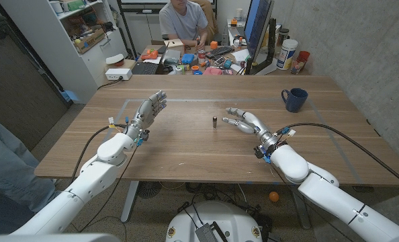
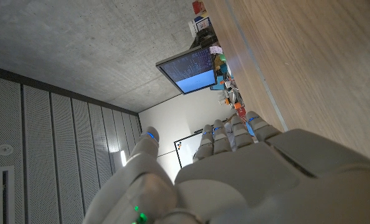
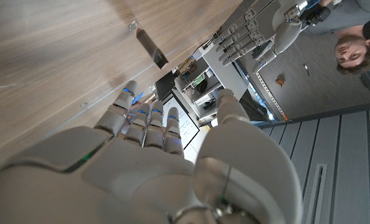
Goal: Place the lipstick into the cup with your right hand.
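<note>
Both robot hands are held above the wooden table [image 1: 186, 144]. The left hand [image 1: 149, 111] stands at the table's left part, holding nothing, its fingers straight and close side by side. The right hand [image 1: 245, 122] is near the table's middle, fingers spread apart and holding nothing, reaching toward the lipstick. The dark blue cup [image 1: 294, 99] stands upright near the far right, well apart from the hand. The lipstick [image 1: 213, 122] stands upright just beside the right fingertips [image 1: 226, 121], apart from them.

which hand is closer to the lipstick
The right hand: its fingers reach toward the upright lipstick just beside them, while the left hand stands well off across the table.
</note>
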### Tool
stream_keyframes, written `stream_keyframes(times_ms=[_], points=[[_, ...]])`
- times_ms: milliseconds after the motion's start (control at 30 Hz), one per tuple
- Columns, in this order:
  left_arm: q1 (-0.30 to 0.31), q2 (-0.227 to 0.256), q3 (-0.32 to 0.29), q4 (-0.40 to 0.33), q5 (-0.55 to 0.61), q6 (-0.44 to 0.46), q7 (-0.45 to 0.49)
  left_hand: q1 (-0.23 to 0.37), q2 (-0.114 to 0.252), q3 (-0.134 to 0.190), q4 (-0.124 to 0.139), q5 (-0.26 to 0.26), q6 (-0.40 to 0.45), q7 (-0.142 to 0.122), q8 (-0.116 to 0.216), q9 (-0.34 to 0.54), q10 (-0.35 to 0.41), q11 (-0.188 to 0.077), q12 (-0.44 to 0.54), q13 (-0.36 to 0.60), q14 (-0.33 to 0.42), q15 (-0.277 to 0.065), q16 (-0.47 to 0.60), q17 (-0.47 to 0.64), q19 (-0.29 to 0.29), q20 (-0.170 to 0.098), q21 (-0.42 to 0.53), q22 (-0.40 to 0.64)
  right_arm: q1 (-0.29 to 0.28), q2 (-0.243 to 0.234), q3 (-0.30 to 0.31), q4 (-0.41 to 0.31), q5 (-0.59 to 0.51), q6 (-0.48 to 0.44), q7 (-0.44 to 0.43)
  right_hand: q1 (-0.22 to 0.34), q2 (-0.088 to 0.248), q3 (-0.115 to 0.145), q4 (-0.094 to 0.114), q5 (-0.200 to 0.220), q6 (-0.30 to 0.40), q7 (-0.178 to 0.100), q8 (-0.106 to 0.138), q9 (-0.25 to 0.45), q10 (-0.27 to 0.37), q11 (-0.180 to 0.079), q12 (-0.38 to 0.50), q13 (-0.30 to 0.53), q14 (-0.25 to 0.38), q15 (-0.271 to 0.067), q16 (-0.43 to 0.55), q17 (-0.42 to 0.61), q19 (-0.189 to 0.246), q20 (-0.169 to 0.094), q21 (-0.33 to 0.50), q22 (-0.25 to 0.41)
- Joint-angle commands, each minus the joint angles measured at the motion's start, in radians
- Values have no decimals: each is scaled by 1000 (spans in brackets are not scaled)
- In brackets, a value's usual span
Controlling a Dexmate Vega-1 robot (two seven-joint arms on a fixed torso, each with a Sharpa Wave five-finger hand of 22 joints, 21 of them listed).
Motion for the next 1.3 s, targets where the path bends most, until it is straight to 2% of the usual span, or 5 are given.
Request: stream_keyframes(times_ms=[33,233,467,767,1300], points=[[19,11,-6,-4,-11,-11,-6,12,2,3,-8,7,9,4,11,1,7,9,10,3,7,2,4,2,0,4,2,4,42,-39,-31,-77,-155,-127,50,13,-8,5,4,11,0,-13,6,5,0,-5,2,6,1,13,-2,-1,-4,12,-2,3],[20,13,-5,0,-8,-18,-7,13,2,4,-9,7,12,2,11,1,9,6,10,3,6,3,4,2,-2,9,2,4,79,-60,-54,-111,-240,-200,102,17,-16,4,9,14,2,-18,5,6,-3,-9,1,6,-3,19,-4,-1,-13,28,-4,3],[17,16,-6,3,-4,-17,-4,14,1,6,-13,6,22,11,12,2,12,16,11,4,6,33,3,3,-11,53,2,5,121,-74,-82,-136,-342,-244,156,24,-24,5,13,19,15,-36,9,7,-5,-14,0,7,-4,27,-4,-1,-20,50,-4,3],[6,16,-5,16,-3,-20,-11,14,1,7,-14,6,25,9,12,2,12,16,10,4,7,34,3,3,-12,63,2,5,173,-68,-115,-152,-452,-309,246,43,-38,8,15,27,26,-46,8,8,-14,-20,-3,8,-7,56,-5,-2,-24,91,-3,3],[-7,8,-3,51,-16,-22,-39,14,2,10,-16,6,29,6,10,2,10,2,10,4,7,68,4,4,-16,89,4,6,235,-12,-175,-150,-647,-372,364,47,-56,6,22,36,8,-62,-3,9,-36,-27,-8,9,5,89,3,-2,-36,112,-2,5]])
